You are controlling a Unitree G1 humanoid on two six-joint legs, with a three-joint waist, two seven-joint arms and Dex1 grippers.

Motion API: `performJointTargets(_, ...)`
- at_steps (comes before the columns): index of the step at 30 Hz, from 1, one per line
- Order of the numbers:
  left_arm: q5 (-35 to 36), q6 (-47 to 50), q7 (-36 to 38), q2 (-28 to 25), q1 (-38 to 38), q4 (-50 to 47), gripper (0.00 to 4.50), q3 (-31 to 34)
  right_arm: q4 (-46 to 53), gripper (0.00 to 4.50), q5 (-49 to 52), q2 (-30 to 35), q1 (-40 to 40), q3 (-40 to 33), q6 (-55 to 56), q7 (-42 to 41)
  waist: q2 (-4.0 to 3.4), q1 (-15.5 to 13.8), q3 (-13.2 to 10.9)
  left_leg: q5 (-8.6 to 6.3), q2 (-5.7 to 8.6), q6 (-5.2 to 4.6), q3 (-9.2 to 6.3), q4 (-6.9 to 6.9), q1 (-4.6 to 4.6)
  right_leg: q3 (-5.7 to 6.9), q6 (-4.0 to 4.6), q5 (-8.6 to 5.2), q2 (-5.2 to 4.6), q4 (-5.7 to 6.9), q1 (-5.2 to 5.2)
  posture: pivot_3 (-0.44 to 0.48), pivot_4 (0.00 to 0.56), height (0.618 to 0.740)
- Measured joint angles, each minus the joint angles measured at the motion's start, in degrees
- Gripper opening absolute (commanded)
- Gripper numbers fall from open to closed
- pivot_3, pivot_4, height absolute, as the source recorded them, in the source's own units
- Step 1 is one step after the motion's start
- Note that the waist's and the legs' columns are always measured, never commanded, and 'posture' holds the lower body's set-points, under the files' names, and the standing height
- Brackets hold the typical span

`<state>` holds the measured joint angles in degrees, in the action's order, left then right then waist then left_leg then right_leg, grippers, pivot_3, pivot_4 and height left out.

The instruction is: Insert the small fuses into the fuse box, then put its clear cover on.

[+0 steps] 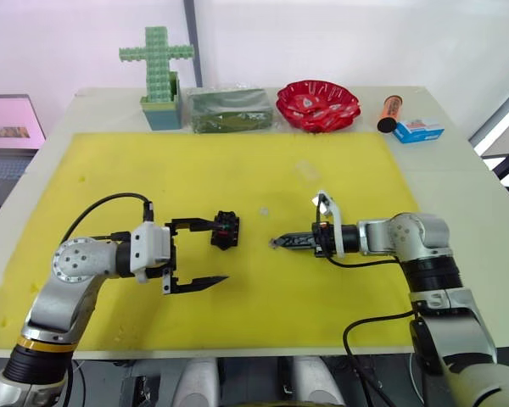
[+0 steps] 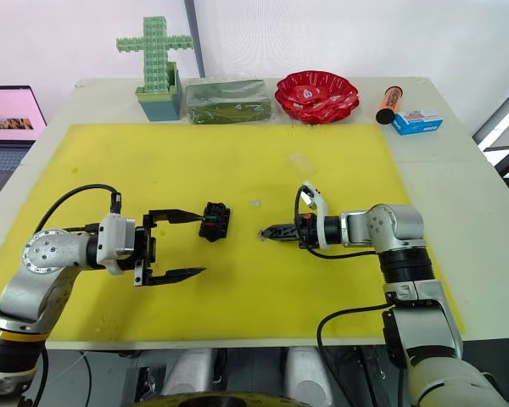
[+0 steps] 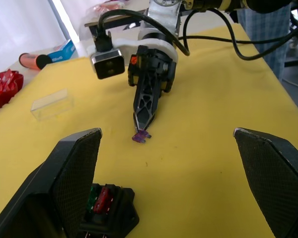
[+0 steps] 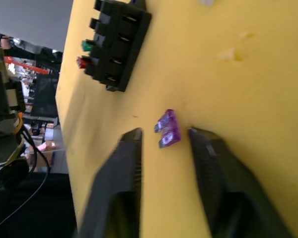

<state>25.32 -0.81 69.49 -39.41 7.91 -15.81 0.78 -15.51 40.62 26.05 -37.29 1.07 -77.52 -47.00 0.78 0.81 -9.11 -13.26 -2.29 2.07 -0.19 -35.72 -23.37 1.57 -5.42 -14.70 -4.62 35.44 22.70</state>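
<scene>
Purple fuse (image 4: pixel 168 128) is lying flat on the yellow mat (image 1: pixel 322 297) right between the right gripper's (image 4: pixel 164 141) slightly parted, empty fingertips. Left gripper (image 1: pixel 210 252), wide open and empty, is flanking the fuse box (image 1: pixel 226 229).

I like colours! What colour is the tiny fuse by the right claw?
Purple fuse, clearest in the right wrist view.

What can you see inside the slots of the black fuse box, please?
Two fuses sit in the fuse box at one end: a green one and a red one. The other slots look unfilled, though their depths are too dark to check.
</scene>
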Motion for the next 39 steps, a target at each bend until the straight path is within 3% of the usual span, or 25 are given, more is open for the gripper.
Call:
performJointTargets(1, -0.1, 0.0, 0.0, 0.0, 0.0, 0.0, 4.5, 0.0, 0.0, 0.02, 0.0, 0.0, 0.0, 0.4, 0.3, -0.1, 0.01, 0.0, 0.0, 0.0, 0.0, 0.0, 0.0, -0.01, 0.02, 0.0, 0.0, 0.0, 0.0, 0.0, -0.02, 0.0, 0.15, 0.74)
performJointTargets(12, -0.2, 1.6, -2.0, 0.1, -1.9, -0.6, 4.5, 0.1, 3.3, 0.02, -0.5, 1.1, 0.7, 1.7, 1.2, -1.2, 0.11, -0.1, 0.1, 0.0, -0.02, 0.0, 0.0, -0.09, 0.02, -0.01, 0.06, -0.03, -0.01, 0.03, -0.04, 0.0, 0.15, 0.74)
performJointTargets(16, 0.7, 3.1, -5.0, 0.3, -5.8, -2.3, 4.5, 1.5, 11.4, 0.02, -0.9, 1.4, -0.2, 1.7, 3.4, 0.2, 0.03, 0.1, 0.0, 0.0, -0.03, 0.0, 0.03, -0.04, -0.03, -0.04, 0.0, 0.0, -0.01, 0.04, 0.07, 0.0, 0.15, 0.74)
performJointTargets(21, 1.6, 4.3, -10.7, 2.1, -12.7, -4.1, 4.5, 5.8, 24.5, 0.02, -4.7, -0.7, -9.8, 2.9, 9.8, 7.4, -0.02, 0.0, 0.0, 0.0, -0.11, 0.0, 0.01, 0.08, -0.04, -0.02, 0.03, -0.02, 0.08, 0.17, 0.25, 0.0, 0.15, 0.74)
performJointTargets(24, 1.4, 4.2, -13.8, 3.1, -13.7, -3.9, 4.5, 8.1, 25.7, 0.02, -7.6, -0.7, -14.0, 6.1, 11.6, 9.1, 0.08, -0.5, 0.1, 0.0, -0.1, 0.0, -0.03, 0.04, -0.04, 0.05, 0.22, -0.12, 0.04, 0.09, 0.14, 0.0, 0.15, 0.74)
performJointTargets(30, 1.1, 6.4, -22.1, 8.5, -14.1, -3.7, 4.5, 9.0, 22.5, 0.02, -23.2, 5.4, -16.6, 24.5, 29.5, 2.3, 0.04, -0.1, 0.0, 0.0, 0.02, 0.01, 0.07, -0.07, -0.08, -0.04, 0.21, -0.09, -0.09, -0.08, 0.07, 0.0, 0.15, 0.74)
performJointTargets(39, -4.1, 5.3, -27.4, 14.5, -14.1, -2.8, 4.5, 2.4, 19.7, 0.02, -26.3, 1.7, -20.5, 27.9, 30.3, -3.8, 0.05, -0.1, 0.0, 0.0, -0.05, 0.01, 0.02, -0.02, -0.03, 0.01, 0.13, -0.05, 0.0, 0.11, 0.12, 0.0, 0.15, 0.74)
